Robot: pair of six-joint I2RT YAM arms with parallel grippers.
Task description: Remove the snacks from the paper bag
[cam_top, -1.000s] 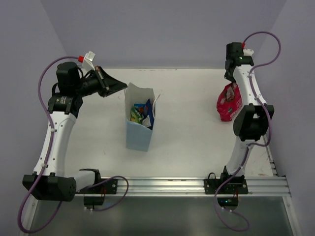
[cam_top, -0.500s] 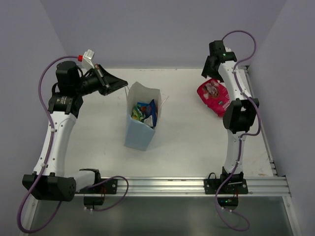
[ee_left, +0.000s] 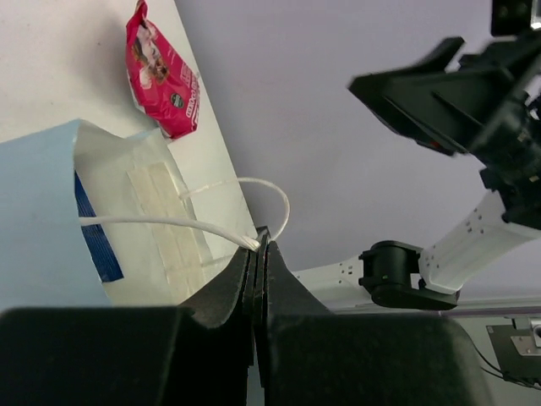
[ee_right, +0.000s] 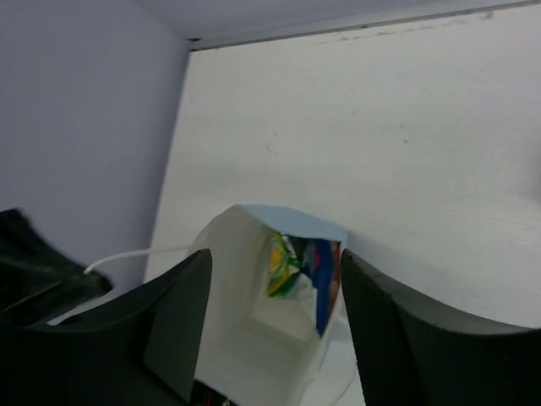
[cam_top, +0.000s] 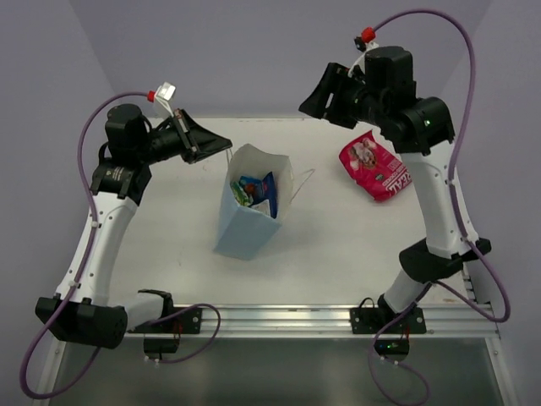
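The paper bag (cam_top: 249, 224) stands on the table (cam_top: 338, 254), a little left of the middle, its mouth open and its white inside showing. Down in it sit a yellow-green packet (cam_top: 242, 194) and, just beside that, a dark blue packet (cam_top: 270, 189) leaning against the right-hand wall of the bag; the right wrist view looks straight into the opening and catches both. One string handle (ee_left: 169, 222) runs taut from the rim of the bag up to the left end effector (cam_top: 223, 145), whose fingers are pressed together on the string, nipping it at the very tips. The other handle (cam_top: 300, 179) hangs loose in a loop off the right side of the bag. Well apart, towards the far right of the table, the red-pink pouch (cam_top: 372, 167) lies flat with nothing touching it. Above the far edge, between bag and pouch, the right end effector (cam_top: 317, 97) hovers with its fingers spread wide and nothing between them, pointing down at the bag's mouth.
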